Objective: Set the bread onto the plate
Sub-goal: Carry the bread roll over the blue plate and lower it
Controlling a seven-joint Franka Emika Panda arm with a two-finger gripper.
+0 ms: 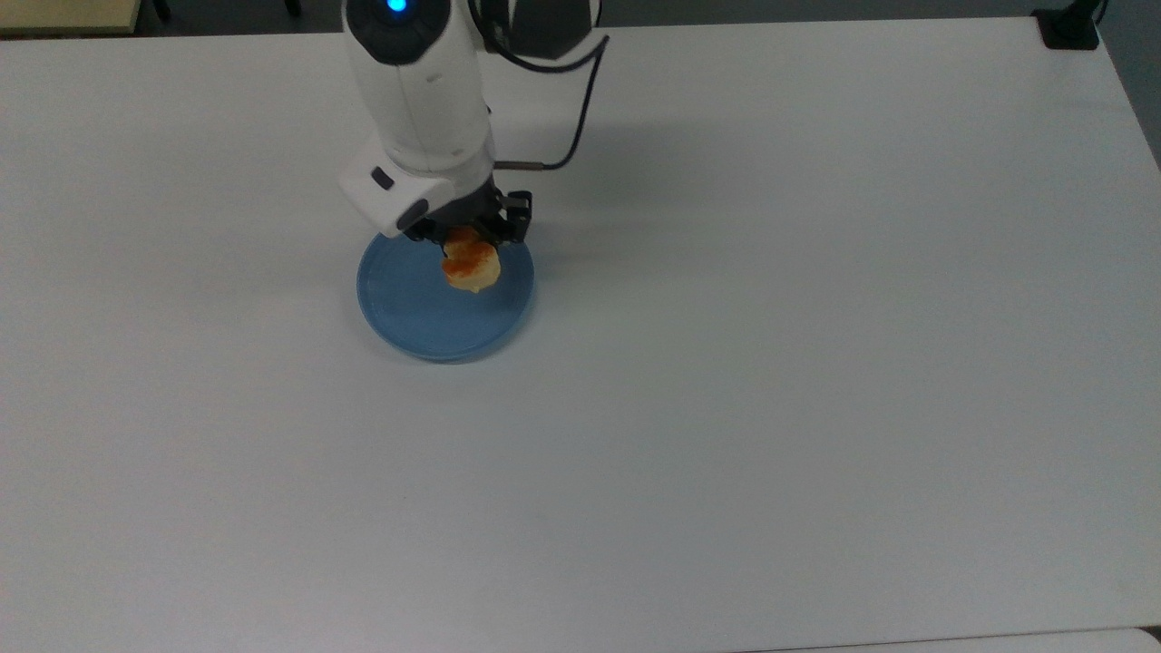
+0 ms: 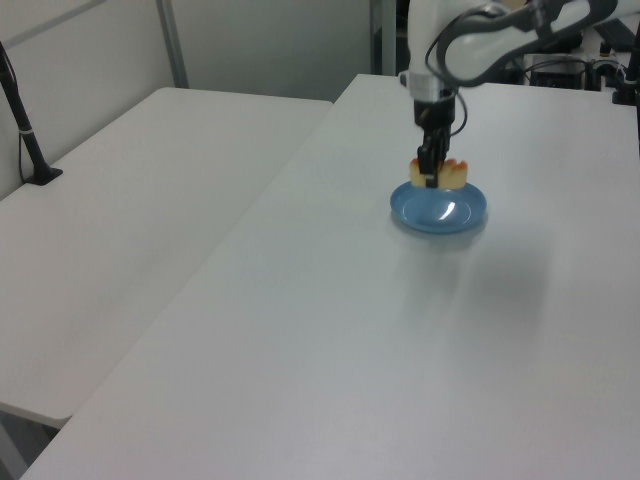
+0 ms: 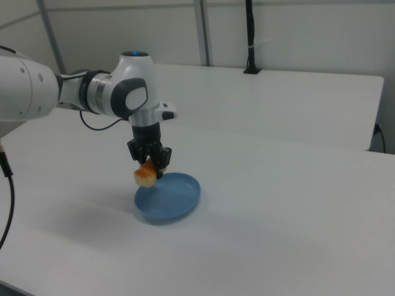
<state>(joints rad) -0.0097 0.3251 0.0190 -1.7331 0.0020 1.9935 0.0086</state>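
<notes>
Now your jaws are clamped on the bread (image 1: 471, 262), held just above the plate (image 1: 404, 313) near the worktop's (image 1: 816, 363) far edge, so you should lower it and let go.

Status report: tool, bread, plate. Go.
Tool shut on the bread, held in the air. Bread over the plate, not set down. Nothing in the way on the table.
</notes>
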